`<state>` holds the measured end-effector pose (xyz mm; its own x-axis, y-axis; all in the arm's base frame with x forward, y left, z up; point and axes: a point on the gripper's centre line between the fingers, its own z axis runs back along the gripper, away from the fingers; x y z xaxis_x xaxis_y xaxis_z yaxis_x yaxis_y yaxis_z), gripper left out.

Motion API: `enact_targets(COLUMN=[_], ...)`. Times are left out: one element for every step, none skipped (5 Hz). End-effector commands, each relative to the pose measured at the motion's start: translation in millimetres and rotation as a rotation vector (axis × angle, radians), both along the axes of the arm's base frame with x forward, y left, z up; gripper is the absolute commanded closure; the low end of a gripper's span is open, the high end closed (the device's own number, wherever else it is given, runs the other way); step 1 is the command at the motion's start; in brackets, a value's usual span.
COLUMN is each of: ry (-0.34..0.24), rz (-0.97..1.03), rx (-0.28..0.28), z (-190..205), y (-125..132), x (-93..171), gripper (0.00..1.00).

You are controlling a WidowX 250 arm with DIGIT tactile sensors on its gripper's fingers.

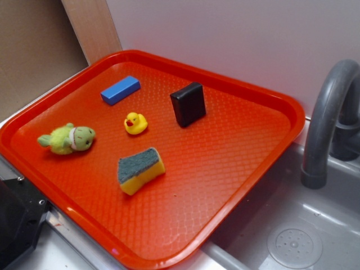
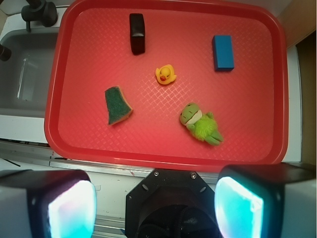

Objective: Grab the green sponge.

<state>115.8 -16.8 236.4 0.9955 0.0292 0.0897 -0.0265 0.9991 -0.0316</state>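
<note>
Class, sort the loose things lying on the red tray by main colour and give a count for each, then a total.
Green: 2, the green sponge and the plush toy
Yellow: 1, the rubber duck
Blue: 1, the blue block
Black: 1, the black block
Total: 5

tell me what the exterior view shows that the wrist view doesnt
Only the exterior view shows the curved grey faucet in full and the sink drain. Only the wrist view shows the gripper, jaws wide apart, back off the tray's near edge. Both show the red tray carrying the green sponge, rubber duck, green plush toy, blue block and black block.
</note>
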Motion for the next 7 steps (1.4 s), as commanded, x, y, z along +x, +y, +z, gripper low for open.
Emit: enact_targets(ry=[0.0, -0.022, -0.034, -0.051, -0.113, -0.113, -0.095], rz=[0.0, -0.056, -0.11, -0.177, -0.28, -0.324, -0.319], rx=[0.0, 0.023, 0.026, 0.034, 0.051, 0.037, 0.056], z=[0, 2, 1, -2, -14, -35, -59], y=[0, -3, -8, -12, -19, -27, -30], x=[0, 10, 16, 19, 22, 31, 39], gripper=[0.0, 0.0, 0.0, 0.0, 0.0, 0.0, 0.0])
